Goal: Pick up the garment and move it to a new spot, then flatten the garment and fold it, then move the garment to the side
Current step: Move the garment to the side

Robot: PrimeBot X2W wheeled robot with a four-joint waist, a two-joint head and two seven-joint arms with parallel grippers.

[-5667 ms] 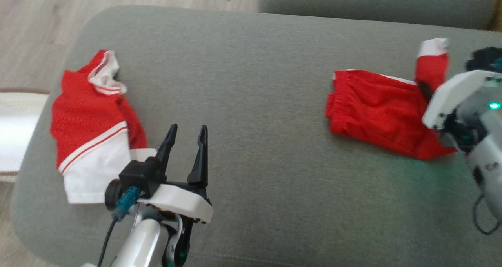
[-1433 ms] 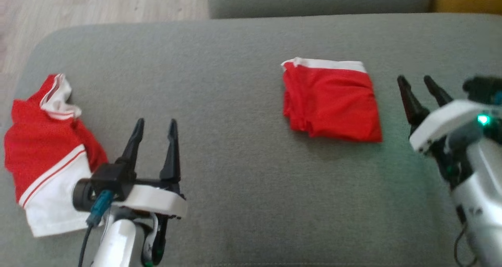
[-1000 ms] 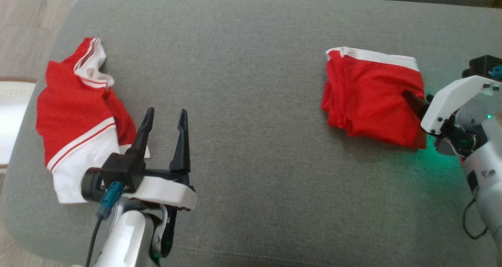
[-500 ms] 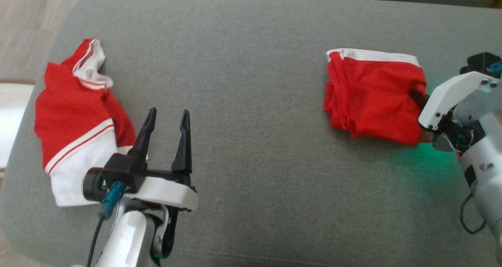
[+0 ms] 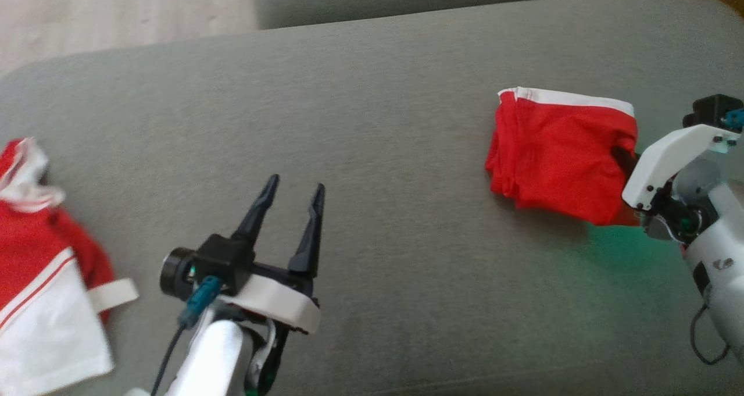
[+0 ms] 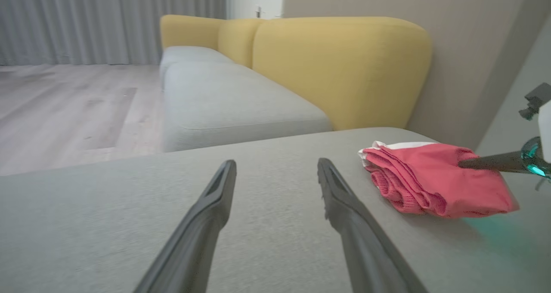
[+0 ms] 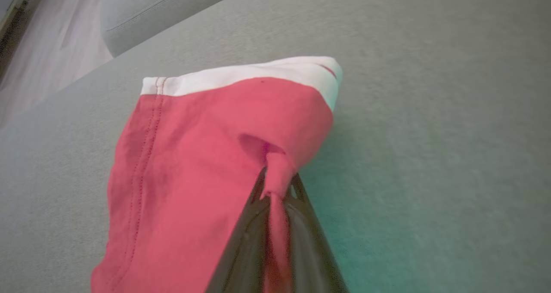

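Two garments lie on the grey seat cushion (image 5: 372, 111). The folded red garment (image 5: 552, 157), with a white band along its far edge, sits toward the robot's right side of the cushion, and its stacked folds face the middle. The right hand (image 5: 623, 153) is clamped on a pinch of red cloth at the garment's right edge. In the right wrist view its two dark fingers (image 7: 245, 241) press together with a tuck of fabric squeezed between them, and the cloth puckers around that spot. The edge by the grip seems slightly raised off the cushion, though the blur makes this hard to confirm, while the rest of the garment rests flat. A green glow (image 5: 610, 239) falls on the cushion just beside the right wrist.

The left hand (image 5: 295, 184) hangs over the front middle of the cushion with its fingers spread wide and nothing between them, well apart from both garments. In the left wrist view the folded garment lies off to their right. A second garment (image 5: 40, 291), red and white with thin stripes, lies crumpled at the cushion's left end, partly cut off by the picture's edge. Beyond the cushion are another grey seat (image 6: 224, 99) with yellow backrests (image 6: 340, 65), a pale wooden floor (image 6: 64, 103) and grey curtains (image 6: 107, 22)
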